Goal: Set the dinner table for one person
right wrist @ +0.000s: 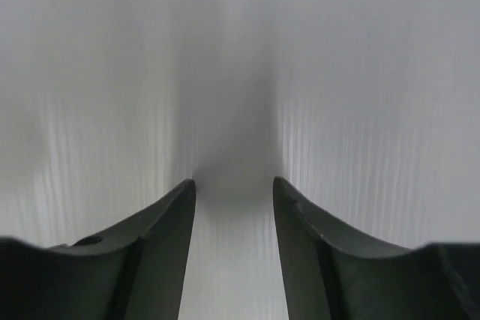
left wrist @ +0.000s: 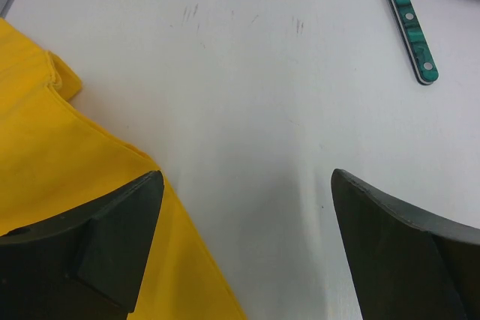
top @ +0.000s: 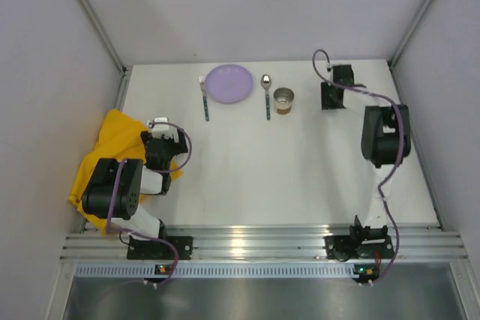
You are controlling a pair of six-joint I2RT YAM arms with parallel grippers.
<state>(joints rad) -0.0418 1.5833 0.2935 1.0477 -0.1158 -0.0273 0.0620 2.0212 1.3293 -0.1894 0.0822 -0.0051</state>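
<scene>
So the white counter (top: 300, 170) is edged with silver rails (top: 262, 243) along the near side, and a place setting is laid out toward the far edge. A lilac plate (top: 229, 83) is flanked by a green-handled fork (top: 205, 99) just to its left and a green-handled spoon (top: 266, 95) just to its right, heads toward the far edge. A small round metal cup (top: 283, 100) is parked right beside the spoon. A yellow cloth (top: 105, 155) is rumpled at the left edge, well apart from the rest. Faint scuff marks (left wrist: 199, 16) can be seen near the fork.
</scene>
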